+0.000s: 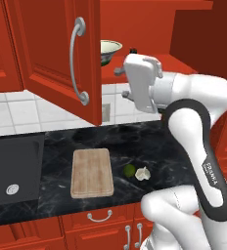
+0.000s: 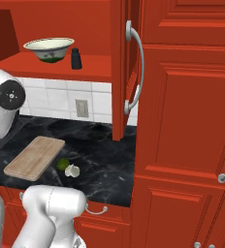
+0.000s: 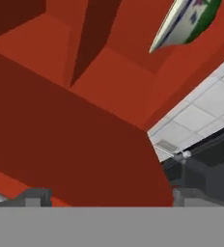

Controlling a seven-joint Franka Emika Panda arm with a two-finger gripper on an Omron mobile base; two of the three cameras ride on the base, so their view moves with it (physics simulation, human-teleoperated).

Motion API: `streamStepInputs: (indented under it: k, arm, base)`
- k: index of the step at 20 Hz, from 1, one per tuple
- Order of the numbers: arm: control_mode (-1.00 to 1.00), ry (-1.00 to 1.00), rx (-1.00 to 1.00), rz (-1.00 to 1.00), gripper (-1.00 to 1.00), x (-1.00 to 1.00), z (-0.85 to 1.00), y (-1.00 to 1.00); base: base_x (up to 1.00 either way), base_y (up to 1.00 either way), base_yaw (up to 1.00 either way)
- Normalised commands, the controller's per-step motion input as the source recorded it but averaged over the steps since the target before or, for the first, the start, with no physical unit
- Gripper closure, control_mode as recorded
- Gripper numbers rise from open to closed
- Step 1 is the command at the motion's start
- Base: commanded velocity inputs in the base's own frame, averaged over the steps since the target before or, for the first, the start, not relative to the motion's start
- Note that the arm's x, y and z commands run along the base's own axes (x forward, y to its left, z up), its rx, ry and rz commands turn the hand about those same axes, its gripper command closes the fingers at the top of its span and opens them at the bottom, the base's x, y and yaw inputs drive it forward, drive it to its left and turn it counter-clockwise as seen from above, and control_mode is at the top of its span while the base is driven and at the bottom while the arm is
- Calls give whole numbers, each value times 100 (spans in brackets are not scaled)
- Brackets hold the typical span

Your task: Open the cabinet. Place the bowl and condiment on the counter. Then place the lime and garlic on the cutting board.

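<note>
cabinet [image 1: 52,53] open, both red doors swung outward, long silver arched handle [image 1: 76,61] on the left door and another [image 2: 135,68] on the right door; on the red shelf [image 2: 61,65] inside, bowl [image 2: 49,49] upright, cream-white with green pattern, and just beside it at 3 o'clock in the right base view a small dark condiment shaker [image 2: 76,58], the two close but apart; in the hand view, bowl's rim and patterned side at 1 o'clock, strongly tilted by the camera's roll; gripper [image 3: 104,195] released, finger tips spread wide at the bottom corners of the hand view, nothing between them — pointed at the inner face of the left door; white hand raised near shelf height, at 4 o'clock from the bowl in the left base view, not touching it; down on the black marble counter [image 1: 174,146], cutting board [image 1: 91,172] lying flat and bare; lime [image 1: 129,170] at 3 o'clock from the board, near it but off it; garlic [image 1: 143,174] touching or just beside the lime on its far side from the board; dark sink basin [image 1: 12,171] at 9 o'clock from the board; white tiled wall with a socket [image 2: 82,108] below the shelf.
</note>
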Motion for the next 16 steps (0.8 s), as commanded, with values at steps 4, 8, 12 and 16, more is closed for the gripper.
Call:
streamStepInputs:
  k: [4,8,12,16]
  arm:
    - [-100,28,-4,26,-100,1,-15,100]
    - [-100,15,-9,40,-100,-30,0,100]
    - [-100,6,-20,46,-100,-48,-8,100]
    - [-100,5,-23,33,-100,5,-45,100]
  base:
    - [0,0,0]
    - [0,0,0]
    - [0,0,0]
    - [0,0,0]
